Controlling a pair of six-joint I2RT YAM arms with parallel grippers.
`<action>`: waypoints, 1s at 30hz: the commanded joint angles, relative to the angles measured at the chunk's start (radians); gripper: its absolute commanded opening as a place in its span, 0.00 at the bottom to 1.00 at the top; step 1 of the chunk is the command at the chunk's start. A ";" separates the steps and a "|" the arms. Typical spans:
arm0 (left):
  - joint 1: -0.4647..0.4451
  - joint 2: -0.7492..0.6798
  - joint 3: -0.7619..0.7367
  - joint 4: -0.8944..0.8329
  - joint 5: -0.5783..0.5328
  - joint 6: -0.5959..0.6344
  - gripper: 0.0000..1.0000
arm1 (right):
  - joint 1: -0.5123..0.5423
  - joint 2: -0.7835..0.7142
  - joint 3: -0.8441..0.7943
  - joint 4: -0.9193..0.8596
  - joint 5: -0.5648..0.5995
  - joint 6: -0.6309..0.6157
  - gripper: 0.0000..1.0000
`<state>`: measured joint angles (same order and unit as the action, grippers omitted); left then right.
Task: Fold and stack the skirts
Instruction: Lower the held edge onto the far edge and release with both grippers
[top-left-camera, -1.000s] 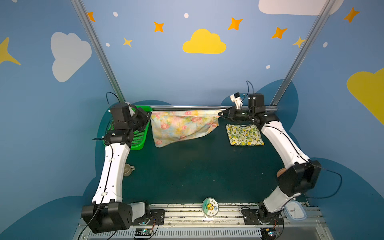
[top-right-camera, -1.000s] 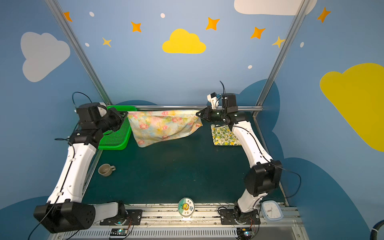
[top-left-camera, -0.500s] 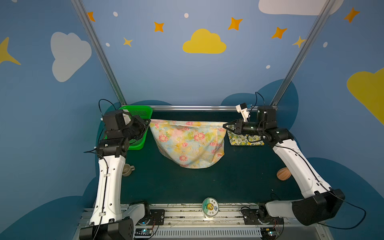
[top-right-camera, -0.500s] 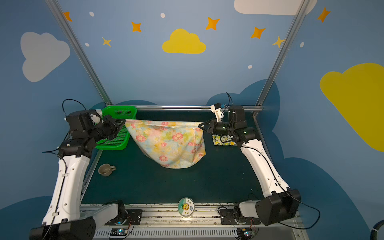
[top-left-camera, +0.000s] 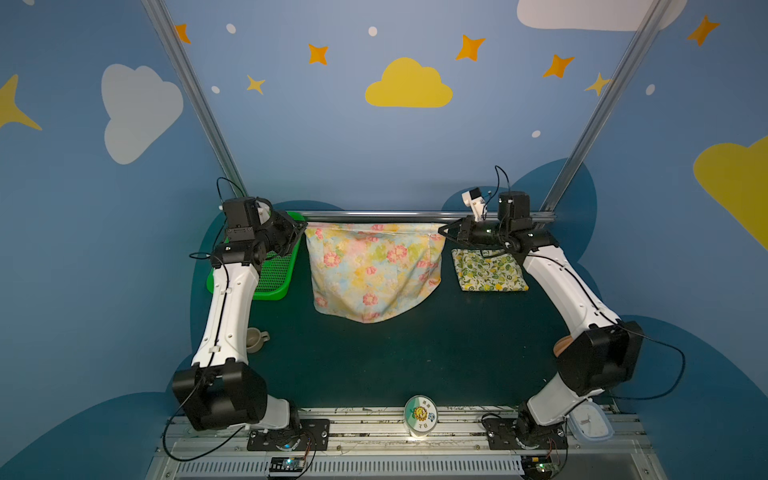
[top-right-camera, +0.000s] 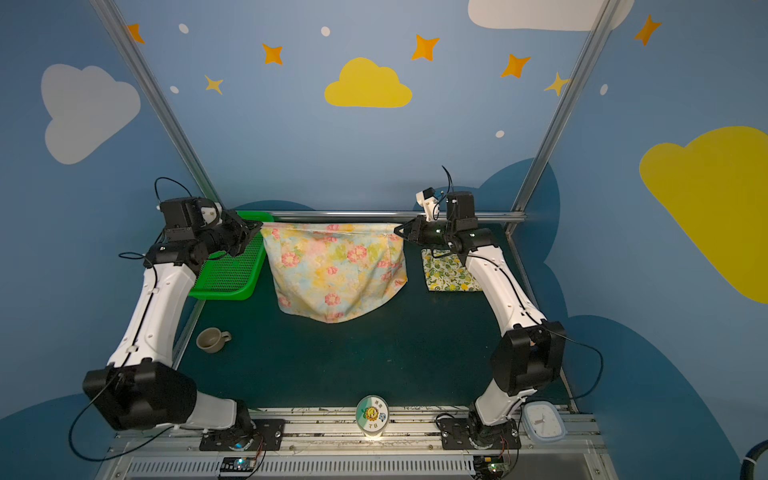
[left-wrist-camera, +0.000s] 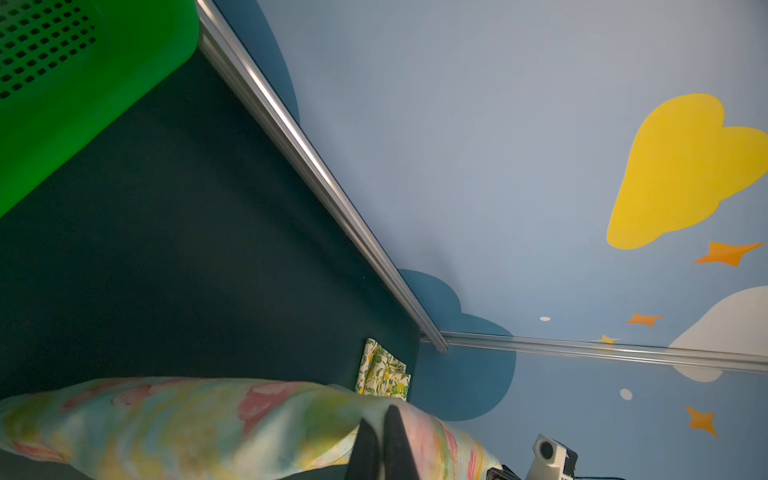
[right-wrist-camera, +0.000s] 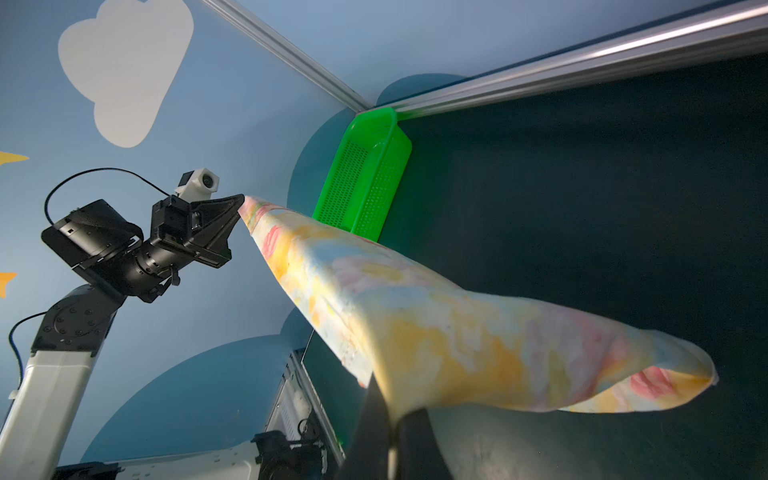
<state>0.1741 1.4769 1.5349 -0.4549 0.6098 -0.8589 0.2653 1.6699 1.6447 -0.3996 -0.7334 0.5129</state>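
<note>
Left gripper (top-left-camera: 301, 229) and right gripper (top-left-camera: 443, 230) are both clamping shut on the floral skirt (top-left-camera: 374, 270), one top corner each. They're holding it up at the back of the mat (top-left-camera: 415, 357), just in front of the rail (top-left-camera: 395, 216). Lemon skirt (top-left-camera: 489, 271) is lying folded flat at back right, under the right wrist.

Views:
- Right wrist view is showing the left gripper's tips pinching the far corner and the cloth billowing above the mat. Top views aren't settling whether the hem is touching.
- Left wrist view is catching the lemon skirt beyond the floral one. Right wrist view is showing the basket (right-wrist-camera: 365, 174) there instead.
- Mug (top-right-camera: 212, 340) is showing whole in a top view. Where the left arm is crossing it, only half is showing.

Orientation: floral skirt's top edge is running left-right, taut, parallel with the rail, and that's its long axis. Hem is hanging toward the front, lowest near the middle. Lemon skirt's long side is also running left-right.

Versus earlier: half a second ago both grippers were holding the skirt further forward, with the cloth sagging deeper. Now it's sitting back by the rail, as it was a second ago, when the hem was slanting, lowest at left. Both grips are staying shut throughout.
</note>
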 joint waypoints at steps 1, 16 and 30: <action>0.020 -0.048 0.067 0.070 -0.073 0.013 0.04 | -0.028 -0.060 0.052 0.009 0.090 -0.036 0.00; 0.007 -0.437 -0.205 -0.167 -0.095 0.040 0.04 | 0.115 -0.399 -0.239 -0.172 0.128 0.006 0.00; -0.005 0.108 -0.188 0.112 -0.050 0.012 0.04 | 0.021 0.100 -0.205 0.125 0.034 0.217 0.00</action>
<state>0.1608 1.4971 1.3502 -0.4541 0.5945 -0.8425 0.3107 1.6554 1.4059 -0.3664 -0.6823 0.6758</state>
